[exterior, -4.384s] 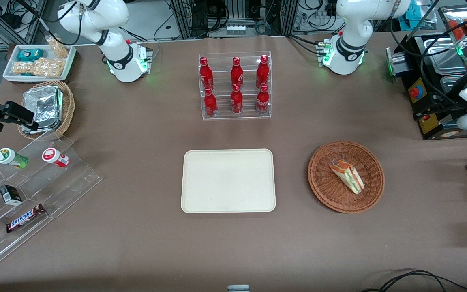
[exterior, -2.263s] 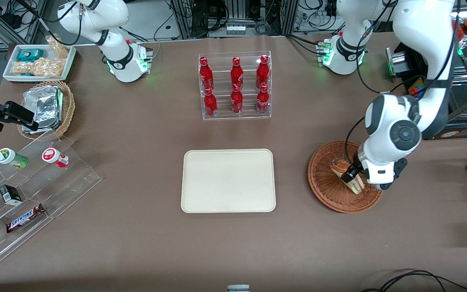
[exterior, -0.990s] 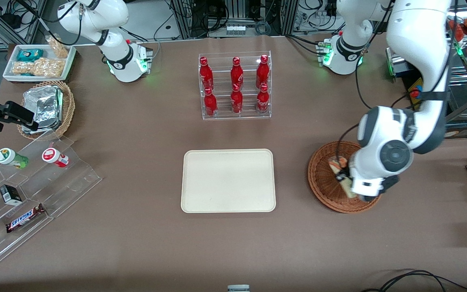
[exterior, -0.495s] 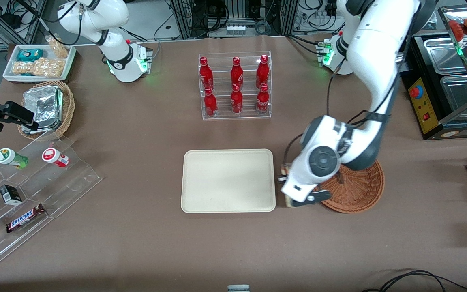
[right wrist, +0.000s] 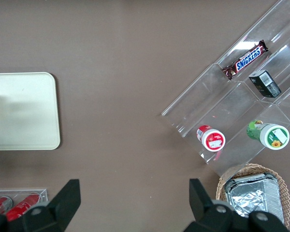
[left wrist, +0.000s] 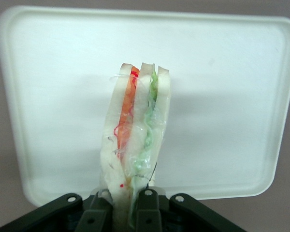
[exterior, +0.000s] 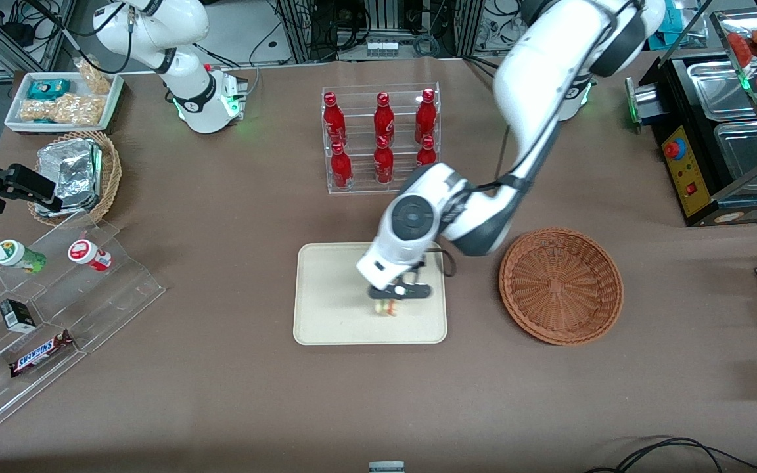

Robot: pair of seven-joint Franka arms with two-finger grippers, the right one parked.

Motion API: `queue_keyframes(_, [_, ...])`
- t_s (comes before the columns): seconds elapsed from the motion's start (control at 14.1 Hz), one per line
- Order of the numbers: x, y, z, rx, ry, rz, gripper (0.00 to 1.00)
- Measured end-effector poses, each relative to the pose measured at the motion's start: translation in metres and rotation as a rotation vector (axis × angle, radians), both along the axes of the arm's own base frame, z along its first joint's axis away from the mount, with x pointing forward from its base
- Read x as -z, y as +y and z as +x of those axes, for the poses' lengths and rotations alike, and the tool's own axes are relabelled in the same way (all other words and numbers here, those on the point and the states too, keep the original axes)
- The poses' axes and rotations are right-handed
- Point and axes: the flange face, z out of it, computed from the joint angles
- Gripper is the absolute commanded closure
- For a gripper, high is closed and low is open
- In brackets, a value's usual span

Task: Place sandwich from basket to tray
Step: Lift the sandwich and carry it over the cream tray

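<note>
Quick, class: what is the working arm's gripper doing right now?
Gripper: shut on the sandwich, holding it above the tray.

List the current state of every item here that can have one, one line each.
Left arm's gripper: shut on the sandwich, above the tray.
Clear-wrapped triangular wedge sandwich: held in the air, still wrapped.
Flat cream rectangular plastic tray: nothing resting on it.
Round reddish-brown wicker basket: empty.
Six red bottles: upright, capped, in a clear rack.
</note>
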Motion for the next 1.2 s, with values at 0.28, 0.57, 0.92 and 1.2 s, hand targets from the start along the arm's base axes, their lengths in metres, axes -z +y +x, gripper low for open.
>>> queue_keyframes(0.28, [0.027, -0.026, 0.001, -0.11, -0.044, 0.019, 0.95])
queue_keyframes(0.57, [0.036, -0.026, 0.009, -0.168, -0.061, 0.014, 0.93])
queue_keyframes(0.92, [0.044, -0.038, 0.001, -0.152, -0.086, 0.007, 0.0])
queue_keyframes(1.2, [0.029, -0.039, 0.007, -0.17, -0.108, -0.009, 0.0])
